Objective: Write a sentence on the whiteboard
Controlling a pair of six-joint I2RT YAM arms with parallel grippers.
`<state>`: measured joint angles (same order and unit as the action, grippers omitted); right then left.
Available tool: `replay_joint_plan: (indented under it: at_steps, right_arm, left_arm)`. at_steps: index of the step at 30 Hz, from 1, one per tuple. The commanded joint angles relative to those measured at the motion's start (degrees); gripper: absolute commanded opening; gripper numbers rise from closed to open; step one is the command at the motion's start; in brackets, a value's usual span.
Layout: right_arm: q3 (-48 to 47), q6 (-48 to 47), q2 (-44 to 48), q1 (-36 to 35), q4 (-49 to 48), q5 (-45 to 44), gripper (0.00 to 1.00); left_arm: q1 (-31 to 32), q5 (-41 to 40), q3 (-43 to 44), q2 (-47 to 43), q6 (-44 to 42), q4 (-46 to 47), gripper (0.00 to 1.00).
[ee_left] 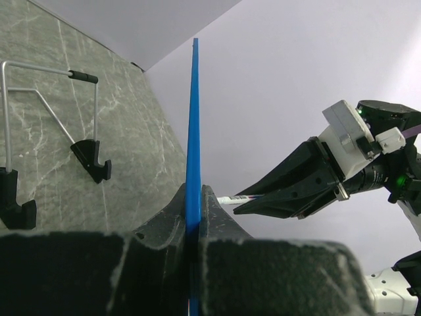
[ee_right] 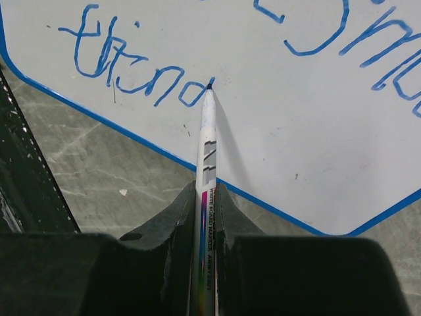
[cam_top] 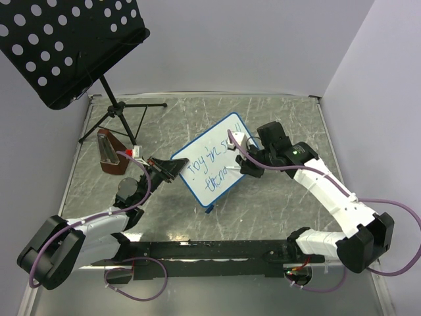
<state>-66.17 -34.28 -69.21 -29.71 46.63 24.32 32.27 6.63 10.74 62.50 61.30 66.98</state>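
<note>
You can read the blue sentence (cam_top: 214, 164) on the whiteboard (cam_top: 204, 148): "Toy in small" over "thind" (roughly); the marker (ee_right: 206, 151) print is too fine

Pale lilac walls (cam_top: 250, 39); grey marbled tabletop (cam_top: 263, 217); black perforated music stand (cam_top: 72, 39)

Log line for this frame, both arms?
left gripper shut on whiteboard edge | right gripper shut on marker | tip on board, end of second line | sentence: two blue lines

Blue-framed white whiteboard (cam_top: 214, 161) mid grey marbled table (cam_top: 276, 217). Black left gripper (cam_top: 173, 168) grips its left edge. Black right gripper (cam_top: 239, 169) on its right, white marker pen (ee_right: 206, 151) tip at the end of the lower handwritten line (ee_right: 141, 72). Black perforated music stand (cam_top: 66, 46) rear-left; brown wedge block (cam_top: 110, 153) before it.
</note>
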Motion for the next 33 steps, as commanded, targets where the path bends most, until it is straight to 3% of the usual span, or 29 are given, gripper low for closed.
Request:
replay_joint_plan:
  at_steps: [1,13,20,33]
  right_arm:
    - [1.74,-0.96,2.59,0.36,2.76,-1.20,0.00]
    - [4.56,-2.46,4.26,-0.34,7.07,4.33,0.00]
    - [-0.79,-0.09,2.41,-1.84,4.61,8.55,0.00]
    - [-0.54,3.34,3.47,4.23,-1.28,2.67,0.00]
  left_arm:
    - [-0.28,0.31,2.09,-0.98,2.78,14.58,0.01]
    - [-0.28,0.40,2.27,-0.45,2.95,14.84,0.01]
    - [-0.37,0.22,1.91,-0.89,2.78,14.41,0.01]
    - [-0.46,0.05,1.03,-1.94,2.69,14.49,0.01]
